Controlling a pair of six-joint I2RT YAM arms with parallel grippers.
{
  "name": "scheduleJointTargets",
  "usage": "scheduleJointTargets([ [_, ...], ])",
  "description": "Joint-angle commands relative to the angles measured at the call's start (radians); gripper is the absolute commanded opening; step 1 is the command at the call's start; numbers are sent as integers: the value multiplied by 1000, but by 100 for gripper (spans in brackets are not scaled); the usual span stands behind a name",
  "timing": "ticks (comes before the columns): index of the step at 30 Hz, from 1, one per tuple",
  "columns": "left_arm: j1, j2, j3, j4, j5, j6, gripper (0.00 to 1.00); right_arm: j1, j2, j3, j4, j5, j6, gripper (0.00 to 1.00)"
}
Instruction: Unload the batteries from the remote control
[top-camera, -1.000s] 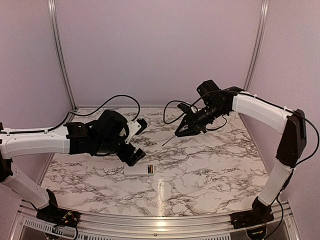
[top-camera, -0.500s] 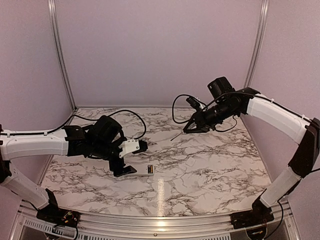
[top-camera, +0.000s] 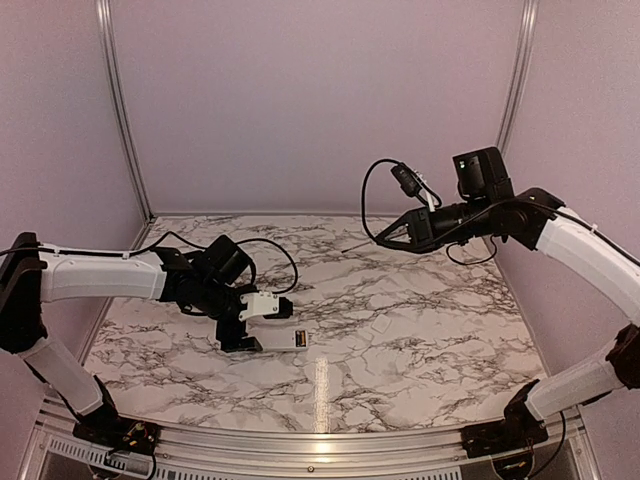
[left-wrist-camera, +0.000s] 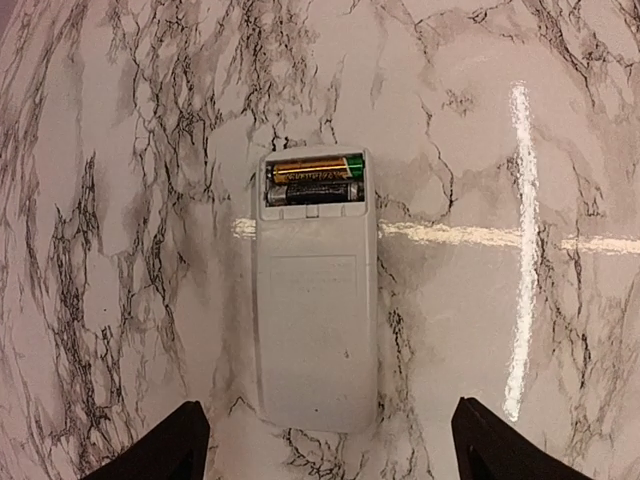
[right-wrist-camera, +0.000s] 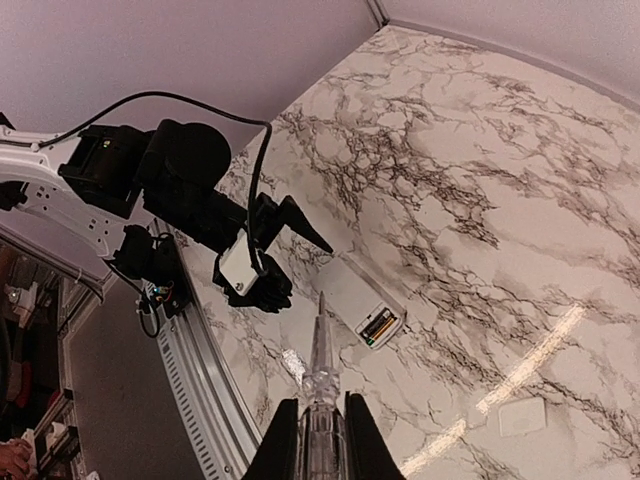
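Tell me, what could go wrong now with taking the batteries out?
1. The left tool is open around the end of the remote control far from the batteries; closing off-centre could spin it on the smooth table.
2. The right tool grips a thin clear pick; its tip might slip off the snug batteries or flick one away.

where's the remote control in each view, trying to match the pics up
top external: remote control lower left of centre.
left wrist: remote control mid-frame, lying lengthwise.
right wrist: remote control just below centre, slanted.
shared landmark: the batteries showing at its open end.
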Motion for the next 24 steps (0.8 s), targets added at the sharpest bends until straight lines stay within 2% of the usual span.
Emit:
scheduleJointTargets([
  [1, 13, 63, 54, -37, 24, 83, 88, 22, -39, 27, -3, 6, -124, 0],
  [5, 15, 85, 83, -4, 30, 52, 86, 28, -95, 1, 47, 10, -164, 0],
  [9, 17, 67, 94, 53, 98, -23, 85, 29, -145, -55, 118, 15, -160, 0],
  [11, 17, 67, 75, 56, 98, -6, 85, 29, -153, -70, 137, 14, -160, 0],
  [16, 20, 117, 90, -47, 46, 59, 85, 29, -133, -55, 103, 34, -205, 0],
  [24, 29, 165, 95, -34, 14, 53, 85, 29, -105, -47, 51, 57, -257, 0],
])
